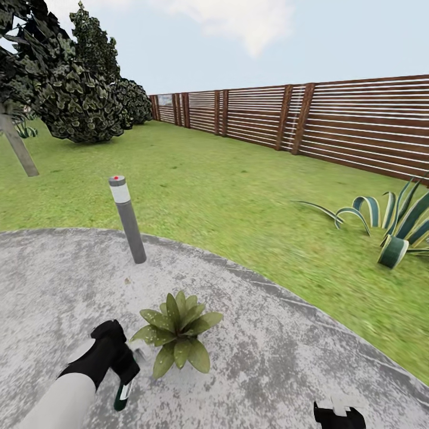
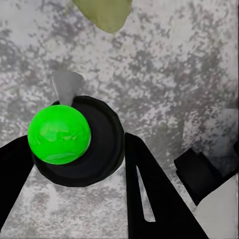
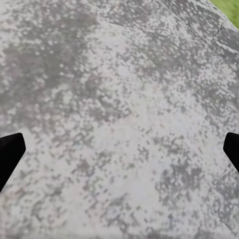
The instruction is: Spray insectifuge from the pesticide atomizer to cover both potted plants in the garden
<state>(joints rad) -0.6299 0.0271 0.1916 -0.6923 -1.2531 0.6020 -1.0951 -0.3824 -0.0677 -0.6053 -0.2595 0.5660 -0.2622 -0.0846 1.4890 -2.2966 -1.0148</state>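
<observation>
My left gripper [image 1: 122, 364] is shut on the pesticide atomizer [image 1: 123, 394], a slim bottle hanging just above the grey stone patio [image 1: 280, 357]. In the left wrist view the atomizer [image 2: 62, 134] shows a bright green cap on a black round body between the two dark fingers [image 2: 149, 199], with a small grey nozzle toward a green leaf [image 2: 107, 12]. One potted plant [image 1: 177, 333], a rosette of broad speckled leaves, stands right beside that gripper. My right gripper [image 1: 338, 415] is low at the near right, open over bare stone [image 3: 119, 154].
A grey bollard lamp [image 1: 127, 217] with a red dot stands at the patio edge behind the plant. A striped agave [image 1: 393, 229] grows on the lawn at right. A brown slat fence [image 1: 310, 116] runs along the back, dark trees [image 1: 77, 95] at left.
</observation>
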